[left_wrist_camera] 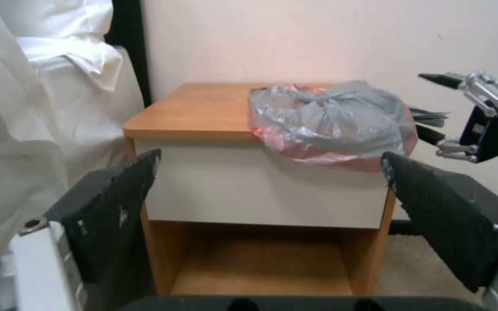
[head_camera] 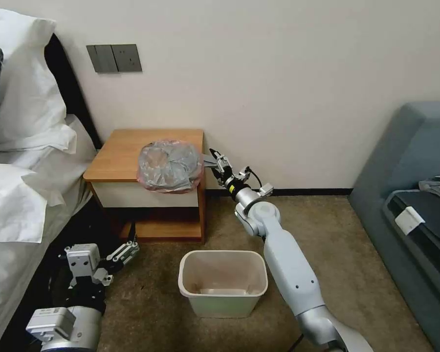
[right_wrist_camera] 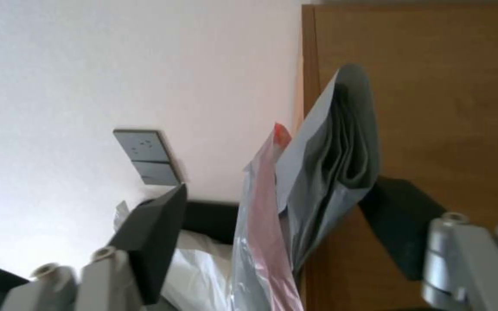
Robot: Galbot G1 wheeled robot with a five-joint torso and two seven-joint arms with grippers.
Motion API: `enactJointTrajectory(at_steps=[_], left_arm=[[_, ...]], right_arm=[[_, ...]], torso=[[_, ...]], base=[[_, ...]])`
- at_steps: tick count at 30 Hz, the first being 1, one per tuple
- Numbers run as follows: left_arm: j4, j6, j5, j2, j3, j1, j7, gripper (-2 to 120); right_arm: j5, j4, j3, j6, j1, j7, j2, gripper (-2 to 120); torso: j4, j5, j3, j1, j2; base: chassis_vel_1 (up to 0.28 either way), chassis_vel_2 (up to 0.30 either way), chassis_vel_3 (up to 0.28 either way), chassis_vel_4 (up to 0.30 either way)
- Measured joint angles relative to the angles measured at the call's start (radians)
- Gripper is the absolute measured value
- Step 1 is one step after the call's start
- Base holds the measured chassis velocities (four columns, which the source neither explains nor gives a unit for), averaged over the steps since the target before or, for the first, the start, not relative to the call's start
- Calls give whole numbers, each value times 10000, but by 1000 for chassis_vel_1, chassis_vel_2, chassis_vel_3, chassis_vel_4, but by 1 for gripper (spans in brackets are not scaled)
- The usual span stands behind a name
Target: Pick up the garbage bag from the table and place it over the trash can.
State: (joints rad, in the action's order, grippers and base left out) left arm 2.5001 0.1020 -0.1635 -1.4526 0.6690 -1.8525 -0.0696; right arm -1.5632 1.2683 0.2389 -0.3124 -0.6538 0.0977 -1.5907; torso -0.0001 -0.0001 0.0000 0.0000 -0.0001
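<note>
Beige wall and brown carpet frame a bedside corner, with a white-sheeted bed (head_camera: 19, 195) along the left. Beside it, well above the floor, the left gripper (head_camera: 124, 252) waits in front of the table, its two dark pads (left_wrist_camera: 116, 194) spread well apart and holding nothing. Next comes the table (head_camera: 122, 151), and the garbage bag (head_camera: 168, 166) lies crumpled at its front right corner, its pink-red rim spilling a little over the front edge and a grey fold sticking out past the right edge. The right gripper (head_camera: 215, 159) reaches in at that right edge with its jaws wide; in its own wrist view the projecting fold of the bag (right_wrist_camera: 324, 181) stands between the two fingers, not yet pinched. Down on the carpet in front of the table sits the trash can (head_camera: 223, 281), with nothing in it.

My worry is the grip: the plastic is thin and slippery, so closing on only that loose flap could let it slide out. The lower finger sits close to the table edge and might bump the wood.
</note>
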Motion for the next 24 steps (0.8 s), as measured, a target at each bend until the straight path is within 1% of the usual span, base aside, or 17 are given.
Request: enactJointTrajectory(at_steps=[2,3,5,7,9,10,13,14,15,16,17,18,20,22,24], left_arm=[[0,-40,9,-6,-1,1,4,100],[0,-40,9,-6,-1,1,4,100],[-1,-183,57,-4,-2,39,6,100],[0,-225,86,-4,-2,48,6,100],[-1,-471,172,-22,3,67,6,100],[-1,-471,172,-22,3,67,6,100],[-1,-553,166,-6,24,-2,2,100],[-1,-553,166,-6,24,-2,2,100],[-1,-589,155,3,30,-23,-7,100],[0,-605,147,4,31,-33,-13,100],[-1,-624,139,4,30,-43,-18,100],[-1,-624,139,4,30,-43,-18,100],[-1,-703,125,-15,7,-69,-28,100],[-1,-737,123,-29,-20,-72,-27,100],[-1,-822,122,-53,-77,-45,-17,100]], right_arm=[[40,-32,24,-4,1,0,-99,62],[40,-32,24,-4,1,0,-99,62],[43,-36,94,-4,1,-93,-169,52],[43,-37,105,-5,3,-108,-170,51],[47,-33,132,-46,56,-160,-170,37],[47,-33,132,-46,56,-160,-170,37],[28,-26,138,-61,111,-308,-173,24],[28,-26,138,-61,111,-308,-173,24],[-1,-27,133,-50,137,-391,-173,19],[-14,-25,128,-44,146,-423,-173,17],[-37,-21,114,-34,159,-473,-173,9],[-37,-21,114,-34,159,-473,-173,9],[-87,12,76,29,174,-610,-192,0],[-119,45,71,71,175,-715,-196,0],[-355,223,115,119,161,-1132,-194,0]], torso=[[1,0,0,0,0],[1,0,0,0,0],[1,1,0,0,0],[1,1,0,0,0],[0,0,0,0,0],[0,0,0,0,0],[1,0,0,0,0],[1,0,0,0,0],[1,1,0,0,0],[1,1,0,0,0],[1,0,0,0,0],[1,0,0,0,0],[1,1,0,0,0],[2,1,0,0,1],[1,1,0,-1,1]], base=[[0,0,0,0],[0,0,0,0],[0,0,0,0],[0,0,0,0],[0,0,0,0],[0,0,0,0],[0,0,0,0],[0,0,0,0],[0,0,0,0],[0,0,0,0],[0,0,0,0],[0,0,0,0],[0,0,0,0],[0,0,0,0],[0,0,0,0]])
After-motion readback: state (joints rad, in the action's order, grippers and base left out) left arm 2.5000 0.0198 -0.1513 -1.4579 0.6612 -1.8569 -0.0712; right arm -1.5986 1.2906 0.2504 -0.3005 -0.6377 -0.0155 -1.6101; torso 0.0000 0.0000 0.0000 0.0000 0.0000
